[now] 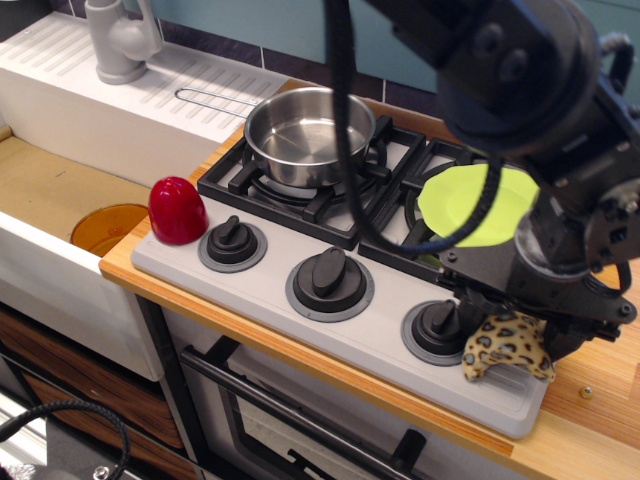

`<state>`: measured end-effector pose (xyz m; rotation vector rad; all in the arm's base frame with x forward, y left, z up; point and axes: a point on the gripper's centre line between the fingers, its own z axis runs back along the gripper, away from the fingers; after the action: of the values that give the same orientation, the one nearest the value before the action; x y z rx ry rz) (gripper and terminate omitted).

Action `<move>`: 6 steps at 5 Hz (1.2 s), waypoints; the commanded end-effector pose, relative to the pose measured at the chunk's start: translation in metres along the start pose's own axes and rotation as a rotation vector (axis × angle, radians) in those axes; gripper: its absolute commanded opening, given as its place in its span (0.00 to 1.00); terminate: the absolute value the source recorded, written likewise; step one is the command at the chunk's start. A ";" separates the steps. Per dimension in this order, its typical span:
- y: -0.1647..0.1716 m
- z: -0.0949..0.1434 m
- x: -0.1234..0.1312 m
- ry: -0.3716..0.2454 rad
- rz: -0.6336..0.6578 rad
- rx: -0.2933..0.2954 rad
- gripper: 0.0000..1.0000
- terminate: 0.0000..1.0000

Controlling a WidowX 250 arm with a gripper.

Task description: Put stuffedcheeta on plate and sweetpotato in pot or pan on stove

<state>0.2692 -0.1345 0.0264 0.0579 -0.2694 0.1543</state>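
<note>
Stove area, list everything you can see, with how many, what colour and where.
Stove: one, grey, two black grates, three black knobs, centre.
Pan: one, steel, empty, left burner.
Plate: one, lime green, right burner.
Red toy: one, stove's front left corner.
Spotted plush: one, tan, front right, under gripper.
Orange dish: one, in sink.
Tap: one, grey, back left.
Gripper: one, black, down on the plush; closure unclear.
</note>
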 end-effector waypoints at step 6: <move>0.035 0.066 0.113 0.068 -0.130 -0.005 0.00 0.00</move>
<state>0.3468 -0.0867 0.1029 0.0785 -0.1442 0.0253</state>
